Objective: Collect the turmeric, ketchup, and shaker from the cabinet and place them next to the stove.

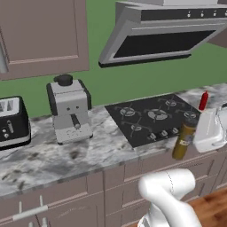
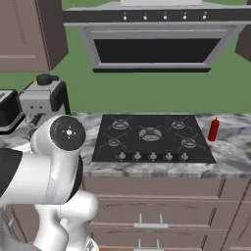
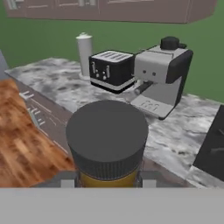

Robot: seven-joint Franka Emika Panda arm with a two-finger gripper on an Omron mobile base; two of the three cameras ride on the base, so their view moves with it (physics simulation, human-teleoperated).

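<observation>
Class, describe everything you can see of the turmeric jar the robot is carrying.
The slim mustard-brown turmeric jar with a dark ribbed cap stands upright, clamped around the middle of its body between the end effector fingers. From the left base view it hangs off the marble counter's front edge, by the front right corner of the black gas stove. Nothing else touches it.

There was one spice jar (image 1: 183,142), one ketchup bottle (image 2: 213,130), one stove (image 2: 152,138) with five burners, one coffee machine (image 1: 69,109), one toaster (image 1: 13,122), and perhaps one paper-towel roll (image 3: 84,56).
</observation>
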